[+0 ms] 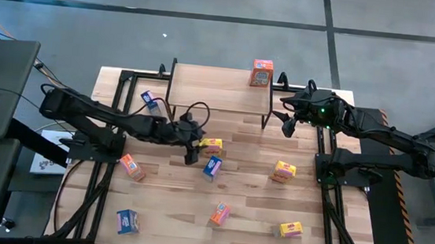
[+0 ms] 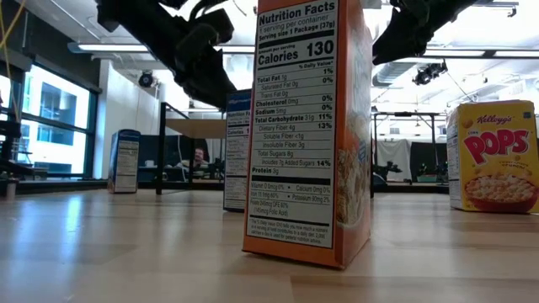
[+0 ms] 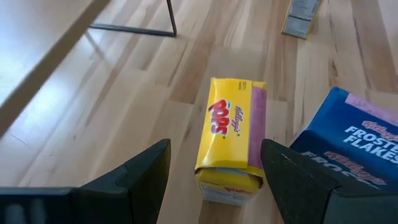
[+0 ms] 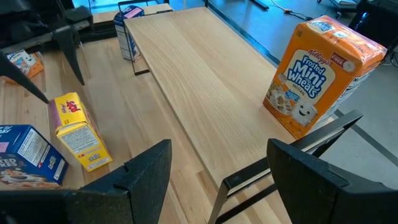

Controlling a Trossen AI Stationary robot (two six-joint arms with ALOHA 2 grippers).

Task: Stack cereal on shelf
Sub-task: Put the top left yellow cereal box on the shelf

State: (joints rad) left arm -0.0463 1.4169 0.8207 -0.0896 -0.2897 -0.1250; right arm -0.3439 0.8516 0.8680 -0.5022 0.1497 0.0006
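Note:
The shelf (image 1: 220,91) stands at the table's far middle. One orange cereal box (image 4: 323,71) stands upright on the right end of its wooden top (image 4: 205,81). A yellow cereal box (image 3: 231,137) stands upright on the table, just in front of the shelf, with a blue box (image 3: 348,149) beside it. My left gripper (image 3: 214,180) hovers open over the yellow box's near end, one finger on either side, touching nothing. My right gripper (image 1: 288,127) hangs open in the air by the shelf's right end, holding nothing.
Loose boxes lie around the table: blue (image 1: 150,100) by the shelf's left leg, orange (image 1: 131,167), blue (image 1: 127,221), orange (image 1: 220,214), yellow (image 1: 283,171) and yellow (image 1: 290,229). The shelf's thin black legs (image 3: 171,25) stand close behind the yellow box.

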